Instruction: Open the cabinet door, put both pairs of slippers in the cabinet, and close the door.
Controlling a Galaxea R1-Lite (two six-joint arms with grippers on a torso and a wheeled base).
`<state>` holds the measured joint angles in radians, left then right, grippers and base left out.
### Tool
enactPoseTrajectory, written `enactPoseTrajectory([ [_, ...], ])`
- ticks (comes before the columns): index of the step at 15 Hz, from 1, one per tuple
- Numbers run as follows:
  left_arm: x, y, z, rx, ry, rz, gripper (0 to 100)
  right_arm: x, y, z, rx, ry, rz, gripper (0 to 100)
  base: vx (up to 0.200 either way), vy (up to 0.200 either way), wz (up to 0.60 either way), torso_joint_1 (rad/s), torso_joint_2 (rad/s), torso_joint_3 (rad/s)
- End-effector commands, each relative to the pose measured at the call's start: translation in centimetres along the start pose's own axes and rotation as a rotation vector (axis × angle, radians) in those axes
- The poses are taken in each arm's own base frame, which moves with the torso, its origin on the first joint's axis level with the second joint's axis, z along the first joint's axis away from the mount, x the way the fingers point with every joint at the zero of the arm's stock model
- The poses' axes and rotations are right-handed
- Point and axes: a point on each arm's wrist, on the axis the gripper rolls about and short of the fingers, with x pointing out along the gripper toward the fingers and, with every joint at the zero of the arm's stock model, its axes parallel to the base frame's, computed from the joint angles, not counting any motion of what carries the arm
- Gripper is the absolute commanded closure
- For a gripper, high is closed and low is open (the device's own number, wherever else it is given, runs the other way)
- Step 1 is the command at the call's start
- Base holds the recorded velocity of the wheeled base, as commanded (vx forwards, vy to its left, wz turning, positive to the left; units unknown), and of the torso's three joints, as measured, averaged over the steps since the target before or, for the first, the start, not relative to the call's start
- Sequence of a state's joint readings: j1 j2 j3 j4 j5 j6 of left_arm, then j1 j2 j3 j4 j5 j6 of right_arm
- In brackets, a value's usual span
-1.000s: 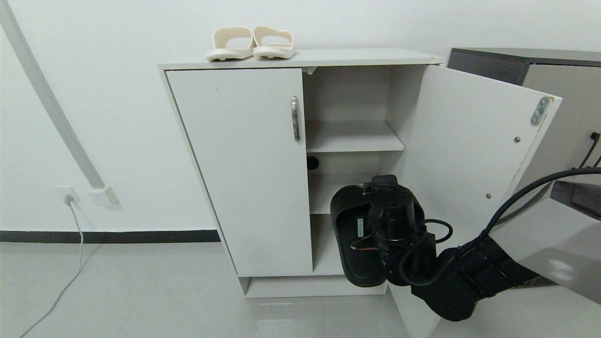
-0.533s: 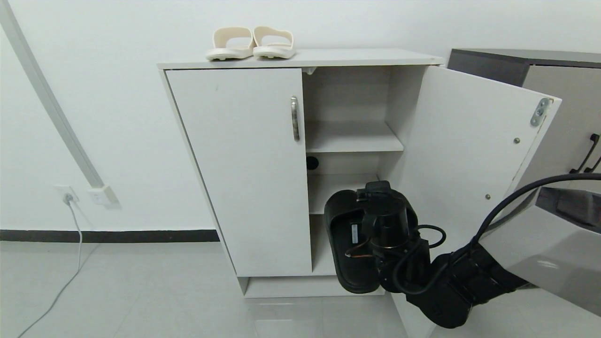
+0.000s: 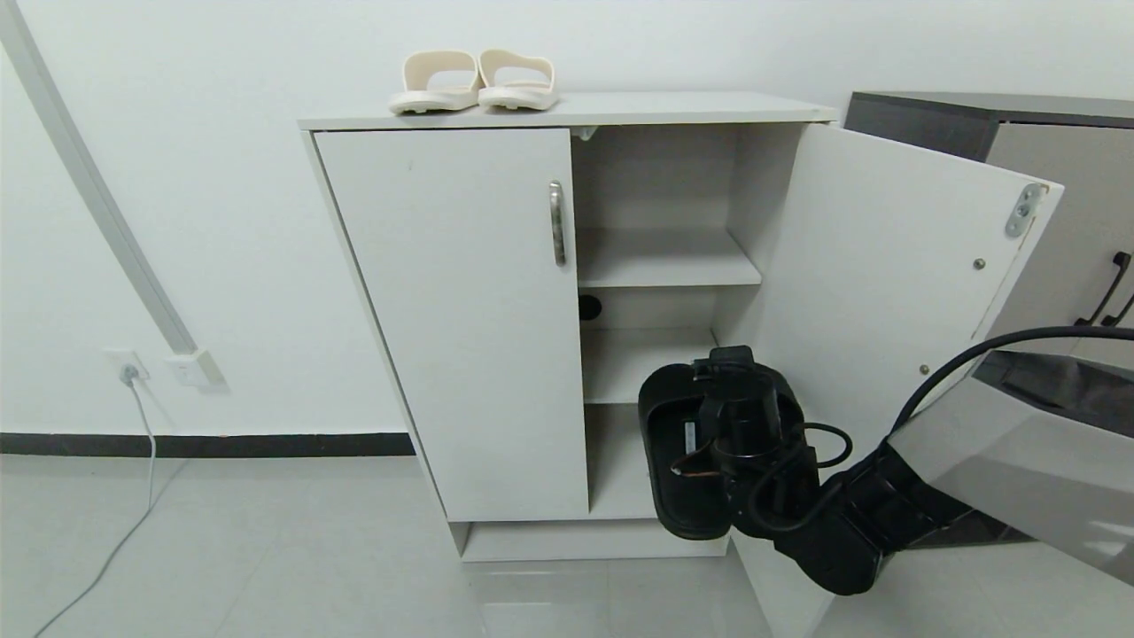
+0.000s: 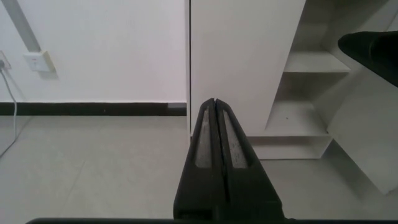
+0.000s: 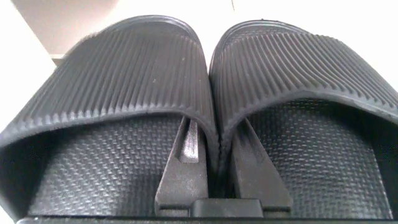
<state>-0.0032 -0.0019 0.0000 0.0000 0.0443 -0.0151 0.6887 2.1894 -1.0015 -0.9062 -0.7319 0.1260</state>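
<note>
Right gripper [image 5: 214, 134] jaws tight on 2 black slippers [image 5: 143, 68]

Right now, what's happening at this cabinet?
The right gripper holds the black slippers pinched together in front of the open right half of the cabinet, near the lower shelves, not yet set down. The right door is open, the left door closed. The cream slippers sit on the cabinet top. The left gripper is shut and empty.

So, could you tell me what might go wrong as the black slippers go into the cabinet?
The right end effector pinches the black slippers only by their inner edges, so one might slip out. They hang close to the lower shelf edge and the open door, and could catch on either.
</note>
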Motion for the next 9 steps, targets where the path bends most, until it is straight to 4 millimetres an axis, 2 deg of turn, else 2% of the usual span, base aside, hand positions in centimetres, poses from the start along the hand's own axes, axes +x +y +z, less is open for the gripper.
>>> enactPoseTrajectory([
  [1,0.01,0.00,0.00,0.000,0.002,0.000,100,0.61,-0.61,-0.08,0.002,0.005,-0.012,100,0.000,0.000,0.00,0.000,0.00,0.000],
  [9,0.01,0.00,0.00,-0.003,0.002,0.000,100,1.37,-1.20,-0.45,-0.001,0.018,-0.023,100,0.000,0.000,0.00,0.000,0.00,0.000],
])
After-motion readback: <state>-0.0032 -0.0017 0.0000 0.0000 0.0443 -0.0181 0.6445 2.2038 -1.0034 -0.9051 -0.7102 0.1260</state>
